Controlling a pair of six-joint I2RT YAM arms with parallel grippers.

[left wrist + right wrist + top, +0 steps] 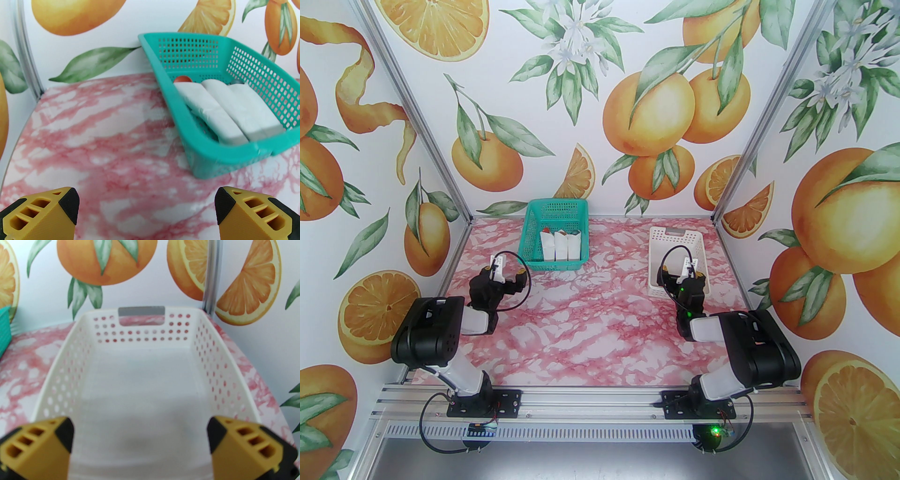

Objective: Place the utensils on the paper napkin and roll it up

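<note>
Pink-marbled tabletop [590, 328] carries a teal basket [555, 202] at its far edge. Three white napkin rolls [557, 246] lie side by side inside, an orange-red tip [182, 79] poking from one. I judge the utensils are wrapped in there, though I cannot tell in which roll. My left gripper [146, 211] hangs wide open beside it. My right gripper [140, 441], equally spread and holding nothing, is over the white basket [140, 333] near the far right corner. Rolling looks done, so the next move calls only for backing away.
</note>
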